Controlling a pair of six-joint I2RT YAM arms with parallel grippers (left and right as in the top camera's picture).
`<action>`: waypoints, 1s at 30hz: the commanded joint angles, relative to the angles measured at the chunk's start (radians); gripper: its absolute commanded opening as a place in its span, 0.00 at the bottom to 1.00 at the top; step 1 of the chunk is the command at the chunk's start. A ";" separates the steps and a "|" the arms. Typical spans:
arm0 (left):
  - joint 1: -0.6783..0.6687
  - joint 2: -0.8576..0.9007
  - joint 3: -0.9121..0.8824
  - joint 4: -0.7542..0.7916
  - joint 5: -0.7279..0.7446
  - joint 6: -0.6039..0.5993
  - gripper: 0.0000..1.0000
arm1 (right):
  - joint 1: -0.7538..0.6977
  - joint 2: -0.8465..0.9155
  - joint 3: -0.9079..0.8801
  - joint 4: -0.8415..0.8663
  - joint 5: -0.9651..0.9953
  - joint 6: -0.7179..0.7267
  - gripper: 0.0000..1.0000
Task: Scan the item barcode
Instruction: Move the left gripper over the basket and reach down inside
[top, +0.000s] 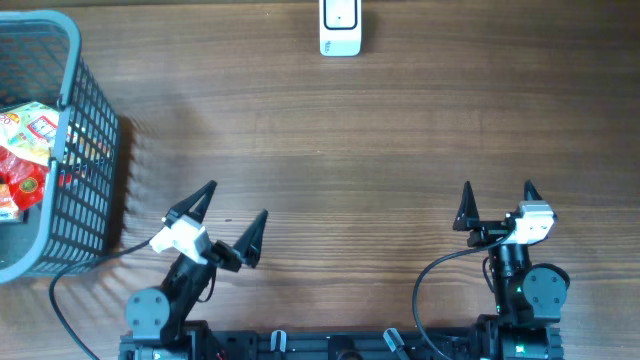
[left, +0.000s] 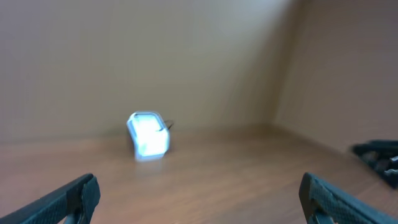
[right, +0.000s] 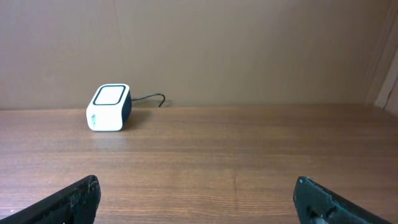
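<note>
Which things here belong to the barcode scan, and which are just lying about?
Job: scanner; snack packets in the grey basket; left gripper and right gripper, both open and empty.
Just there: wooden table; the arms' black cables.

Brown wood-grain table (top: 400, 150), plain beige wall (right: 249, 50) behind it, soft even light

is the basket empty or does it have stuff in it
Not empty: the overhead view shows red and yellow packets lying inside the basket.
</note>
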 joint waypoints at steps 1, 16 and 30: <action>-0.003 -0.009 -0.002 0.123 0.136 -0.082 1.00 | -0.004 -0.007 -0.003 0.003 -0.008 -0.018 1.00; -0.002 0.116 0.377 -0.037 0.029 -0.038 1.00 | -0.004 -0.007 -0.003 0.003 -0.008 -0.018 1.00; -0.002 0.643 1.242 -0.685 -0.040 0.049 1.00 | -0.004 -0.007 -0.003 0.003 -0.008 -0.018 1.00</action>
